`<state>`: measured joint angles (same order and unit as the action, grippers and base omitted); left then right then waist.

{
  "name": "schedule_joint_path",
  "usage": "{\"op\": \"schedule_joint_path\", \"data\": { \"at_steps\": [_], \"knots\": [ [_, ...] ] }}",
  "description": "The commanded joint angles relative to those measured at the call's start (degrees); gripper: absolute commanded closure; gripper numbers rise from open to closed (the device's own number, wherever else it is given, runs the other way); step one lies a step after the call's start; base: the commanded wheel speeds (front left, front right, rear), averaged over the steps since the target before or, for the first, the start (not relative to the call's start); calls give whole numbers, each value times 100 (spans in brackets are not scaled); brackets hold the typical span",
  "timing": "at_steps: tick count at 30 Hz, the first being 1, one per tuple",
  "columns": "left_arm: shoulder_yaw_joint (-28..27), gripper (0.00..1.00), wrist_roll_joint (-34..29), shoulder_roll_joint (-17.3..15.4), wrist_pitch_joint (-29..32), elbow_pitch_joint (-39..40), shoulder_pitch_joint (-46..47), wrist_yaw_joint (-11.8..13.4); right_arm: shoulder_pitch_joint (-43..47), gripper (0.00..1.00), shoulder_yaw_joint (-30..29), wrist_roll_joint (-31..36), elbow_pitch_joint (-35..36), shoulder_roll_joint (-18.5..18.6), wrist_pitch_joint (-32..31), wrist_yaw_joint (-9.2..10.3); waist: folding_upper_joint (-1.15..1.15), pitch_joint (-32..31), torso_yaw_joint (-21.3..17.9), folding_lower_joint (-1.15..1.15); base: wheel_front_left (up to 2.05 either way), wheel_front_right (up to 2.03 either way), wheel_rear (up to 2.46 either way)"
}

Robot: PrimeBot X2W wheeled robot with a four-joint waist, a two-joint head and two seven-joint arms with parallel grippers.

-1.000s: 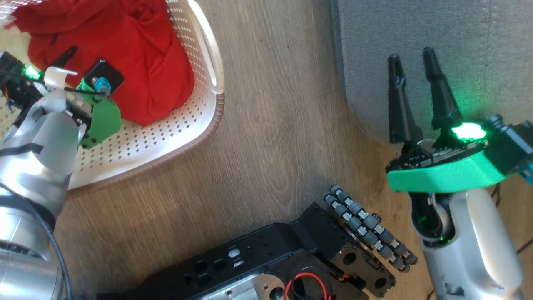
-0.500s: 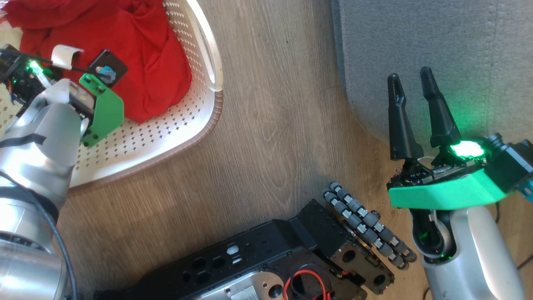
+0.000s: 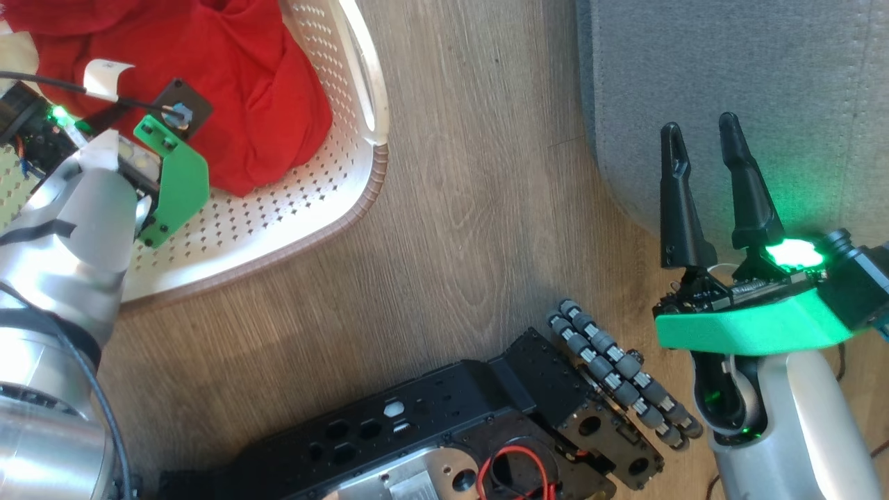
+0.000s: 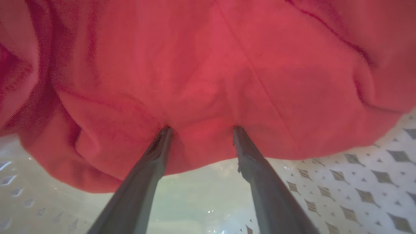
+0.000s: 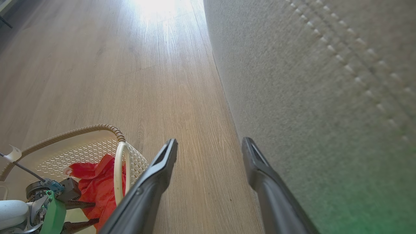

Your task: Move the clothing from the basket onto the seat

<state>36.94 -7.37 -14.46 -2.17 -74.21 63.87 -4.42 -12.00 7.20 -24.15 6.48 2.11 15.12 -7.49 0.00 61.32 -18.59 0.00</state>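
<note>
The red clothing (image 3: 264,90) lies heaped in the cream basket (image 3: 312,201) at the upper left of the head view. My left gripper (image 4: 201,130) is down inside the basket, open, both fingertips pressed into a fold of the red clothing (image 4: 208,65), with cloth bulging between them. Its green wrist mount (image 3: 170,180) partly hides the fingers from the head camera. My right gripper (image 3: 699,125) is open and holds nothing, its fingers lying over the rounded corner of the grey seat (image 3: 729,55). The right wrist view shows the seat (image 5: 308,97), the basket (image 5: 81,130) and the clothing (image 5: 97,185).
Wood floor (image 3: 472,173) runs between the basket and the seat. My black base with its grey roller wheel (image 3: 618,375) fills the bottom middle of the head view. The basket's white handle (image 3: 364,76) faces the seat.
The head view has shifted slightly. My right gripper has drawn back toward the bottom of the view. My left wrist has edged further over the red cloth in the basket.
</note>
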Motion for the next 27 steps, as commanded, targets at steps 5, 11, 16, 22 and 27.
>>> {"op": "schedule_joint_path", "data": {
  "at_steps": [5,11,16,22,27],
  "knots": [
    [6,0,33,-92,225,26,-24,93,340,0,70,88,131,76,-12,0,0,33,37,0,0,0,0],
    [152,0,-12,-123,687,26,-81,82,333,0,52,154,196,76,-12,0,0,56,81,0,0,0,0],
    [155,72,72,-120,865,26,-92,82,333,0,53,186,226,76,-12,0,0,72,104,0,0,0,0],
    [181,100,149,-115,882,26,-77,89,306,0,68,202,237,76,-12,0,0,70,116,0,0,0,0],
    [191,100,201,-118,809,26,-38,125,251,0,66,213,230,76,-12,0,0,58,125,0,0,0,0]
  ]
}}
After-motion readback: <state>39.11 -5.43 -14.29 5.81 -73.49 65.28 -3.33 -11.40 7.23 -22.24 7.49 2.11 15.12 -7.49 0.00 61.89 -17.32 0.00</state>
